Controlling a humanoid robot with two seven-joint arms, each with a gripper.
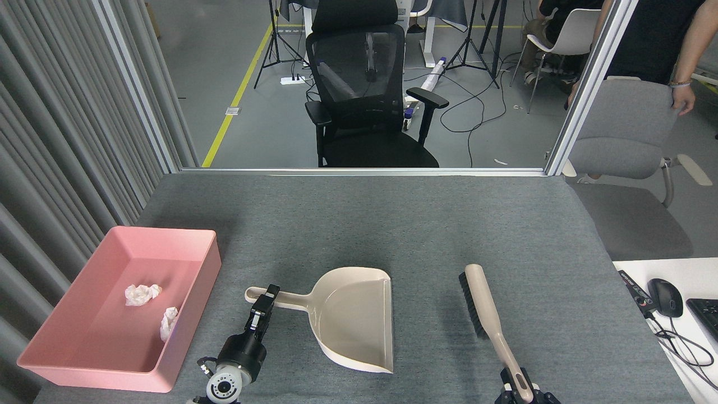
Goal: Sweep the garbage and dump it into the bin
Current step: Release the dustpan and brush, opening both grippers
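Note:
The pink bin (73, 367) sits at the table's left front. Two white wads of garbage lie inside it, one (142, 293) further back and one (168, 323) by the right wall. The beige dustpan (356, 317) lies flat on the grey table, mouth to the right and nothing in it. My left gripper (265, 300) is shut on the dustpan's handle. At the bottom edge my right gripper (521, 390) is shut on the handle of the beige brush (485, 314), whose black bristles face left.
A black office chair (364, 95) stands beyond the table's far edge, a grey chair (628, 134) with a person's hand on it at the right. A white desk with a mouse (664, 297) and cables adjoins the table's right front.

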